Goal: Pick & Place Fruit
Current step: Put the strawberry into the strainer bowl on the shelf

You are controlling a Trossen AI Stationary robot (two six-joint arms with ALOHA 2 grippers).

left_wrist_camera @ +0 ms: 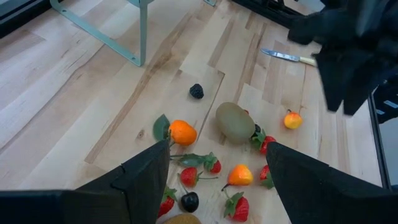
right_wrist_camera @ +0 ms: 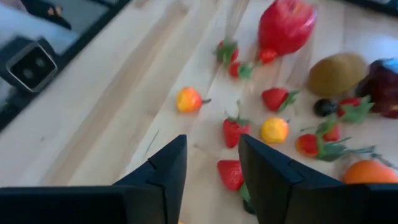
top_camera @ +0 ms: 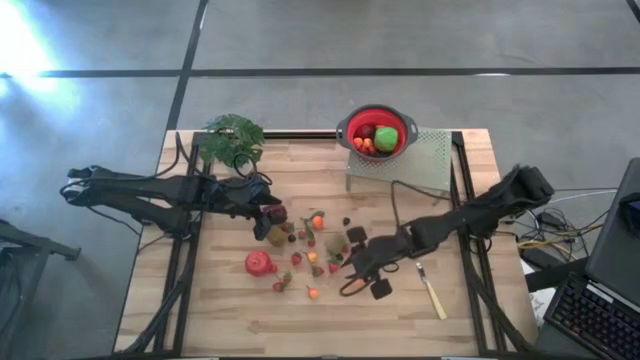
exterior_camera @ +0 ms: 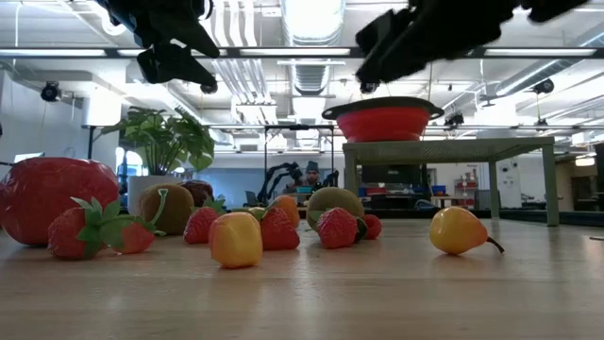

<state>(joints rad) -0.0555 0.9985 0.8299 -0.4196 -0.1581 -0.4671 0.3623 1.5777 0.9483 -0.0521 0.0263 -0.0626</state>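
Many fruit point(top_camera: 305, 250) across pale wood table point(top_camera: 220, 310), both pincers point(top_camera: 272, 215) point(top_camera: 355, 280) seemingly part open, ceiling-lit lab behind.

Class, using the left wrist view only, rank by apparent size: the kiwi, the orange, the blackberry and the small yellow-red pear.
1. Kiwi, clearly largest.
2. Orange.
3. Pear.
4. Blackberry, smallest.
The blackberry and pear lie farther from the camera, so their order is less certain.

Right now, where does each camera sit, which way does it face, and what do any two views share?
High: overhead, looking straight down; both arms, left claw, right claw.
Low: table height, looking level across the fruit; arms overhead.
Left wrist: past its own claw onto the fruit.
Right wrist: past its own claw onto the fruit.
Shared: the red colander appears in high and low.
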